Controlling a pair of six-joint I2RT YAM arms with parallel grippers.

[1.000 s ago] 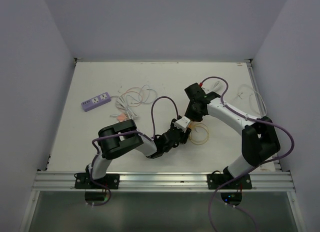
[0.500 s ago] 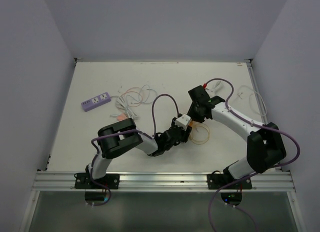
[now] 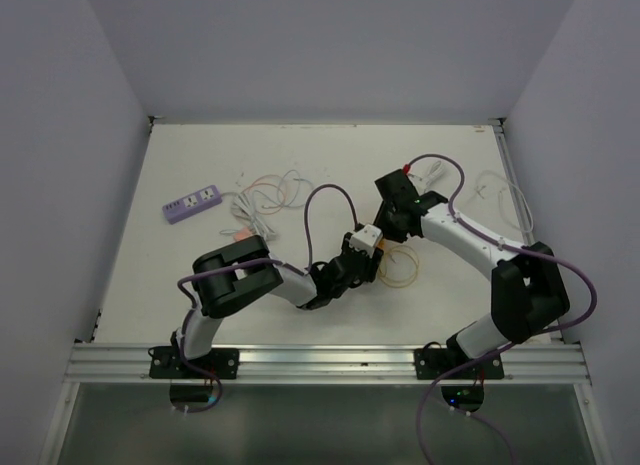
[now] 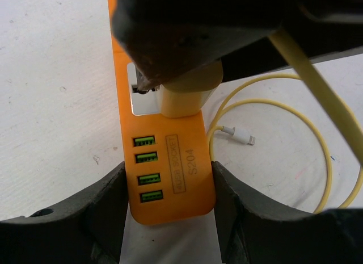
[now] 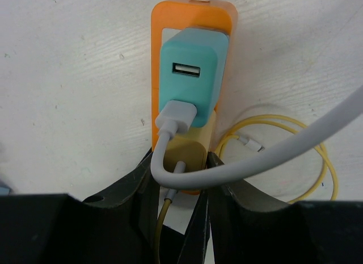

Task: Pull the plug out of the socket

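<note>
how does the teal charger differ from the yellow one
The teal charger has a grey cable and an empty USB port; the yellow charger has a yellow cable. The yellow charger sits in the right pincer; the teal charger is free. Both plug into the orange power strip.

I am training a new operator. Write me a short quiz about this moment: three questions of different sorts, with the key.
1. True or false: the teal charger has no cable plugged into it.
2. Where does the left gripper hold the orange power strip? A: at the end with the USB ports. B: at the teal charger. C: at its cord.
3. Fill in: the right gripper has its fingers on either side of the ____ plug.
Key: 1 false, a grey cable is plugged in; 2 A; 3 yellow, that is, the yellow plug.
</note>
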